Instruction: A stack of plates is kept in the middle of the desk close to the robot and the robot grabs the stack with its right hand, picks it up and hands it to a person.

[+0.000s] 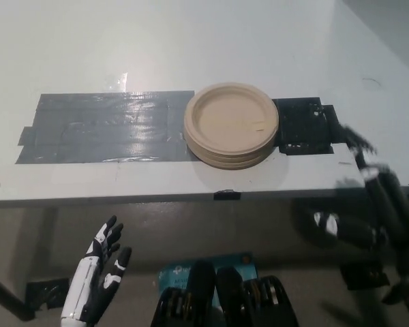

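Head view: plates (231, 125) beside blurred, perhaps open right hand (358, 144).

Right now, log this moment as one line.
plate stack: on desk, untouched | right hand: beside stack, empty | left hand: resting low, open

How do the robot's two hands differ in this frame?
The left hand is white and sharp in the picture; the right hand is black and blurred. The left hand hangs below the desk edge, while the right hand reaches over the desk near the stack of plates. Neither holds anything.
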Motion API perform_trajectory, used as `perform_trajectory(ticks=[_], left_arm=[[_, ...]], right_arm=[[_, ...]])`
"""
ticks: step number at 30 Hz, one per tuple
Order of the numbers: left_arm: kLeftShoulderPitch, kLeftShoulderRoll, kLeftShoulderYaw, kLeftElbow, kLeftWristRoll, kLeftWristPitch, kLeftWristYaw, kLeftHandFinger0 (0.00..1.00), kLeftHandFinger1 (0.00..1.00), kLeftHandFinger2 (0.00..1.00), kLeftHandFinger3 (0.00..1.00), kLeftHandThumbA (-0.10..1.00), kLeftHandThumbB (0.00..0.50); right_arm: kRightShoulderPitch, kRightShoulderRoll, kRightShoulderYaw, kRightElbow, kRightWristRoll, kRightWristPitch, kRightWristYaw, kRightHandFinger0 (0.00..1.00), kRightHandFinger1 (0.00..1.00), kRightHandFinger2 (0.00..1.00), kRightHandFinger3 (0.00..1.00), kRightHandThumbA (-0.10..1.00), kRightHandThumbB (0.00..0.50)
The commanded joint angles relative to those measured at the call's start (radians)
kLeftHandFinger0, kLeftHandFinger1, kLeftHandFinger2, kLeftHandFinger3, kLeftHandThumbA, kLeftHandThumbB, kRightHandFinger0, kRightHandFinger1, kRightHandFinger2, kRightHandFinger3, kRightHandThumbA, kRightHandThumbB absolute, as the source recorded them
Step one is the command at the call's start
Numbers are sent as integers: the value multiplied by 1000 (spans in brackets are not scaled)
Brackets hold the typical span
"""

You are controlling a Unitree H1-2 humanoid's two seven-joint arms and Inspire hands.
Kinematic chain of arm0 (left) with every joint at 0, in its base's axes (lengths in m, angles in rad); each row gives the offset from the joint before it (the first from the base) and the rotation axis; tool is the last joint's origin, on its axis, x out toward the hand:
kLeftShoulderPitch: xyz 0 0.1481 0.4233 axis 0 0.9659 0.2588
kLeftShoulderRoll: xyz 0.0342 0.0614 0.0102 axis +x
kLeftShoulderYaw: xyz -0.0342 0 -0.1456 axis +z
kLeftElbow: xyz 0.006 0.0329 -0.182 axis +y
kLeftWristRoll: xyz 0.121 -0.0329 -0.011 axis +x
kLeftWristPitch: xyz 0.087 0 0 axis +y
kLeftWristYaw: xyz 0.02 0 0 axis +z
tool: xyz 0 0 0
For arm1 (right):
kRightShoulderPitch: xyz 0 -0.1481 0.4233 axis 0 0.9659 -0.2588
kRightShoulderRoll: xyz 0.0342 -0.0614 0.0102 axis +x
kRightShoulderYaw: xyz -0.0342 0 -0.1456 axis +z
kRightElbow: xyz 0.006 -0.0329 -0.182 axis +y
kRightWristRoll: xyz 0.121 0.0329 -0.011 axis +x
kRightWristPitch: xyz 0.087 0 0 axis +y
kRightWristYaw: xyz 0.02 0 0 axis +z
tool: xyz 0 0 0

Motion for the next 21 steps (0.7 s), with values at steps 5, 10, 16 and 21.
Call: perform_trajectory(ticks=[5, 10, 16, 21], left_arm=[[-11, -1, -11, -36, 17, -23, -3, 974, 1000, 1000, 1000, 894, 0], [-16, -1, -12, -30, 11, -31, -3, 979, 1000, 1000, 1000, 891, 0], [-20, 3, -16, -25, 13, -39, -5, 985, 1000, 1000, 1000, 893, 0], [-23, 2, -17, -30, 4, -28, -9, 991, 1000, 1000, 1000, 882, 0]], right_arm=[[-236, -52, 99, 115, -188, 57, 116, 1000, 1000, 1000, 1000, 1000, 437], [-334, -60, 165, 259, -252, 39, 111, 1000, 1000, 1000, 1000, 1000, 461], [-403, -52, 231, 363, -317, 45, 120, 1000, 1000, 1000, 1000, 1000, 479], [-434, -40, 270, 430, -345, 41, 113, 1000, 1000, 1000, 1000, 1000, 492]])
